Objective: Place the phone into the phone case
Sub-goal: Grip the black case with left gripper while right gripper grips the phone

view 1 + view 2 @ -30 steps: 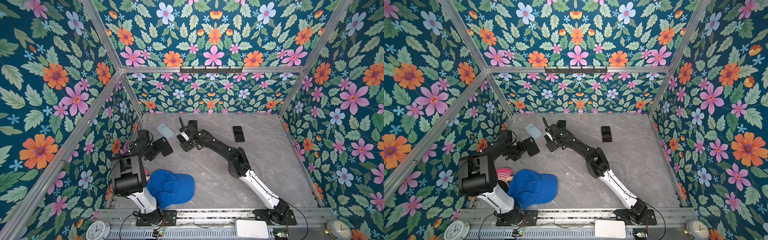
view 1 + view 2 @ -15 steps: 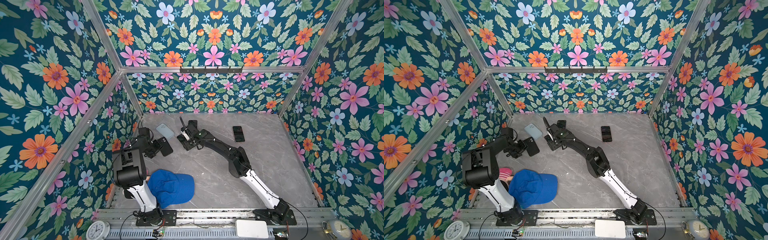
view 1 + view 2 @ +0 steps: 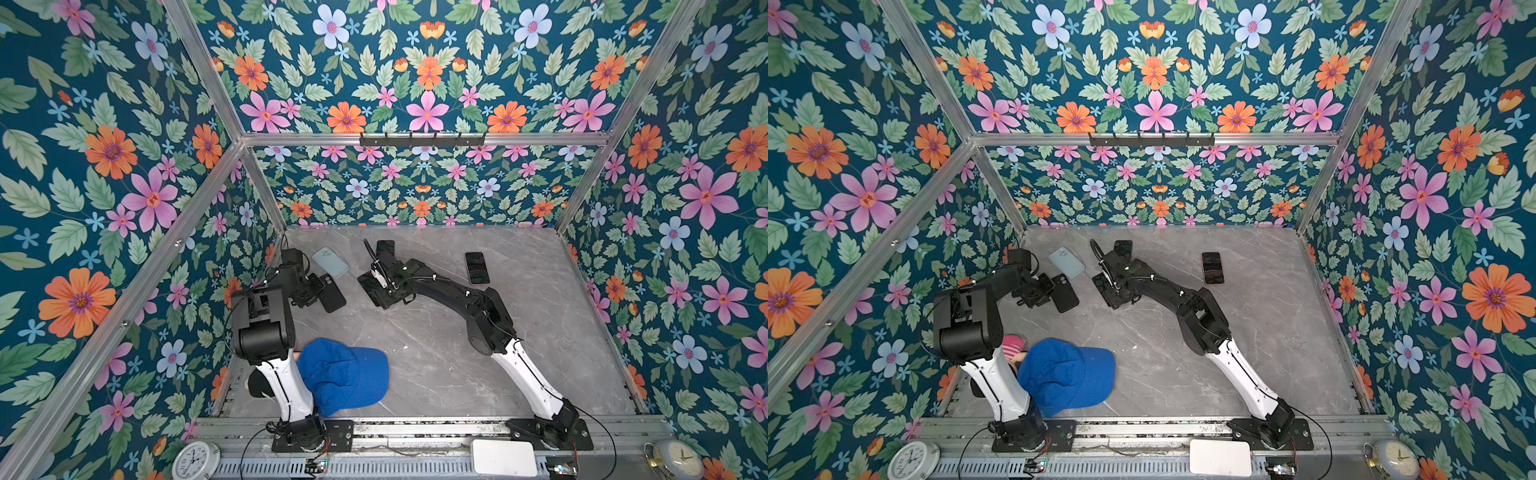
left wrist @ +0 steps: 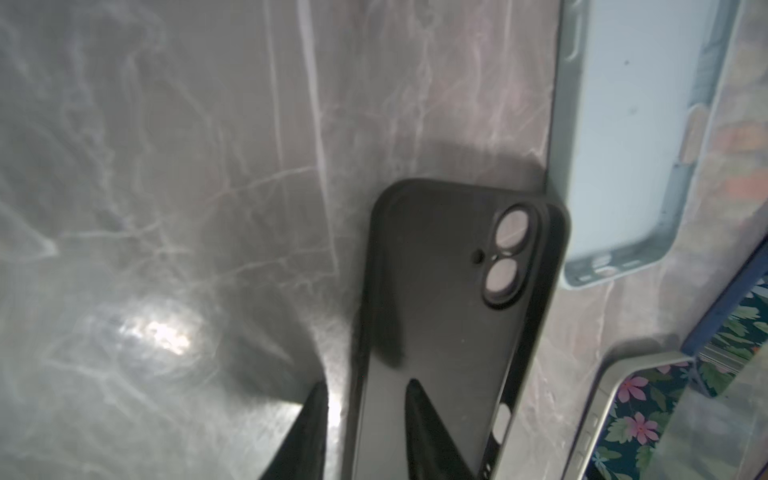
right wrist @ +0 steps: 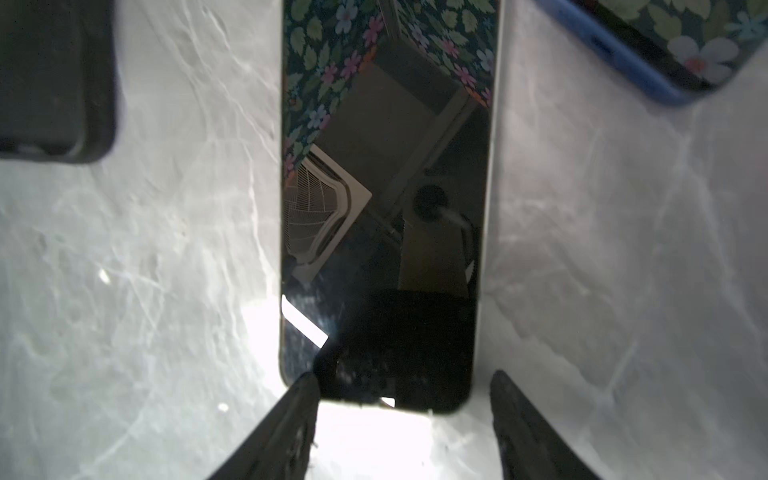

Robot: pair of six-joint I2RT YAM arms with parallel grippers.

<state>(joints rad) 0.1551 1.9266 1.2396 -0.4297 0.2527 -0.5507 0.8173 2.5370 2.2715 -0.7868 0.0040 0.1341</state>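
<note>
A black phone case (image 3: 333,293) (image 3: 1065,293) lies inside up at the left of the grey table, with two camera holes (image 4: 509,257). My left gripper (image 3: 316,291) (image 4: 368,386) straddles its long side wall: one finger inside, one outside, a thin gap showing by the outer finger. It is open but narrow. A dark phone (image 5: 382,199) lies screen up mid-table, mostly under my right gripper (image 3: 376,286) in both top views. My right gripper (image 5: 403,382) is open astride the phone's near end. One fingertip (image 5: 305,384) touches its corner; the other stands clear.
A pale blue case (image 3: 330,262) (image 4: 623,137) lies just behind the black one. A blue-rimmed phone (image 3: 385,247) (image 5: 623,54) lies behind the right gripper. Another phone (image 3: 476,268) lies to the right. A blue cap (image 3: 345,376) sits by the left arm's base. Floral walls enclose the table.
Both grippers' jaws have narrowed, the left one around the black case's wall, the right one around the phone's end. The left arm has shifted slightly toward the case.
</note>
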